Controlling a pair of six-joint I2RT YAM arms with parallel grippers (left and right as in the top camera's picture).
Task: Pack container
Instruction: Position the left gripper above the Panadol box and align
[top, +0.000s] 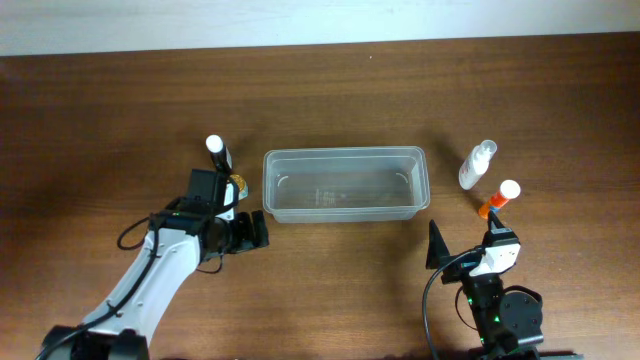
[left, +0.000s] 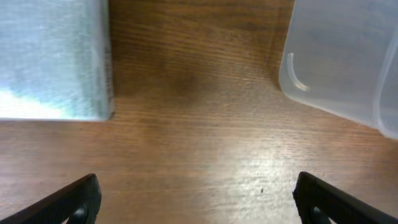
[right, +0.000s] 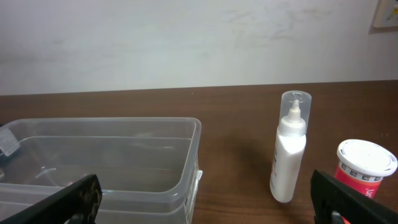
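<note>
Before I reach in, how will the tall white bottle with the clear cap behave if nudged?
Standing upright on a narrow base, the tall white bottle with the clear cap probably tips easily. Its rounded body may then roll. Small, likely light.

Light: was even and fairly bright, falling from above.
Shadows: were short and faint beside the container (top: 346, 152).
Glare: pale sheen lay on the table (left: 249, 168), left wrist view.
Focus: left wrist view was soft, right wrist sharper.

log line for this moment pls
container empty | left gripper open, by its left end | right gripper open, facing white spray bottle and orange bottle | nothing held
</note>
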